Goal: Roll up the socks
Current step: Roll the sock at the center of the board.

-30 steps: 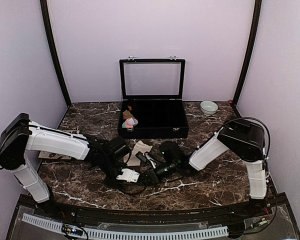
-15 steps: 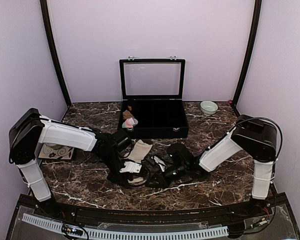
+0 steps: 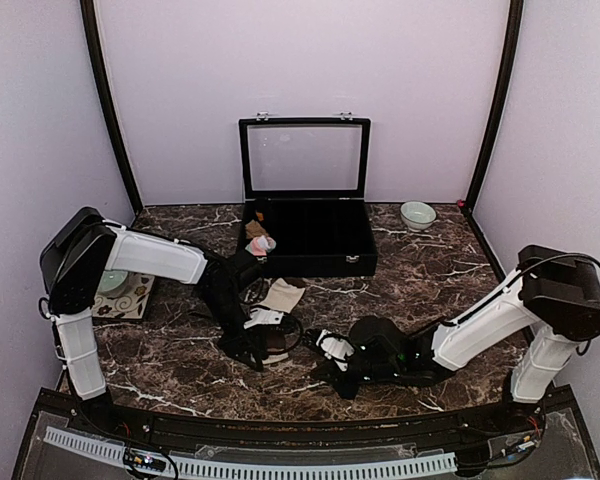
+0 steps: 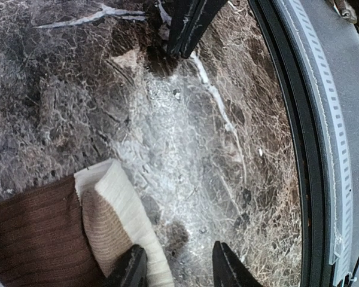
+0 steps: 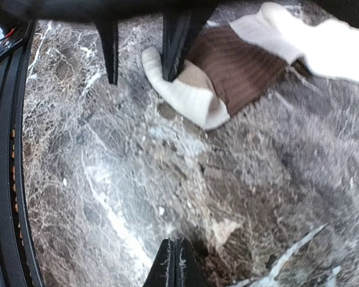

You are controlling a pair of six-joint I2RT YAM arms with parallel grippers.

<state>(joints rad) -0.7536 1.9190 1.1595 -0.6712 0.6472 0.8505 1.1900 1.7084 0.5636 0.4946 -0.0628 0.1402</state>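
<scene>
Here, brown-banded cream sock [image 5: 218, 81] at the parted left gripper [image 4: 178, 251]; right gripper [image 5: 175, 248] clenched.

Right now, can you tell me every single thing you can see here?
cream sock: one, cream with brown bands, middle of the table, in front of the case
pink sock: one, pink and white, at the case's front-left corner
tan bundle: one, tan-brown, just behind the pink sock
case: one, black, lid open, back middle
bowls: two, pale green, one back right, one on the mat at left
mat: one, beige with swirls, left edge
table: one, dark marble
left gripper: open, at the cream sock's tip
right gripper: shut, apart from that sock
</scene>
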